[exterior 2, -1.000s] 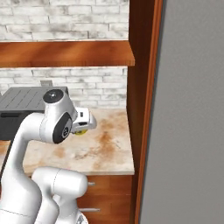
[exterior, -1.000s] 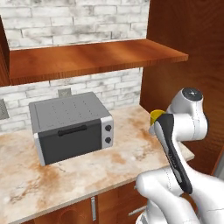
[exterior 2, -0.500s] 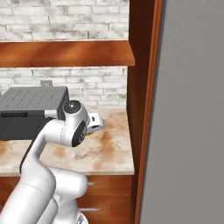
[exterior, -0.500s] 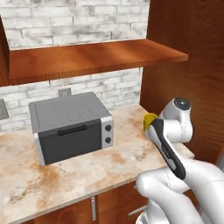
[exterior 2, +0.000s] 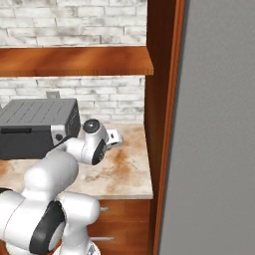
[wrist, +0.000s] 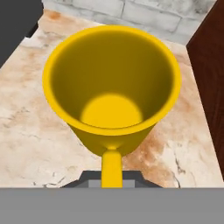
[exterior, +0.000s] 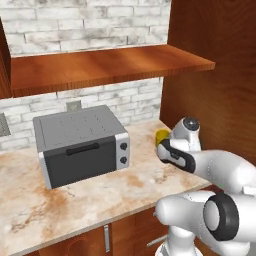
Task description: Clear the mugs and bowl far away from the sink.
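**Desk:** What's in front of you, biggest things first?

**Me:** On my feeds, the tall dark-brown wooden cabinet side (exterior: 215,90) closes off the right end of the scene, with a whitewashed brick wall (exterior: 85,22) behind and a long reddish-brown wooden shelf (exterior: 105,67) fixed across it. Under that runs the beige marble-patterned bench (exterior: 75,200), blotched with rusty stains. A boxy grey toaster oven with a black glass door and two round knobs (exterior: 80,145) stands on the bench towards the left, its back near the wall.

**Desk:** And the arm?

**Me:** My white arm reaches forward over the right end of the bench, between the oven and the cabinet side. From the right base camera the wrist sits just right of the oven's corner.

**Desk:** Where's the mug?

**Me:** The glossy yellow cylindrical mug (wrist: 112,92) is at the end of the arm, over the bench's right end close to the cabinet. In the left base view I see only a sliver of yellow just beyond the wrist. The hand camera looks straight into its empty mouth, the handle pointing back at the camera.

**Desk:** State of the tool?

**Me:** The tool (wrist: 112,177) is pinched narrow on the mug's handle, holding it. I cannot tell whether the mug's base touches the bench.
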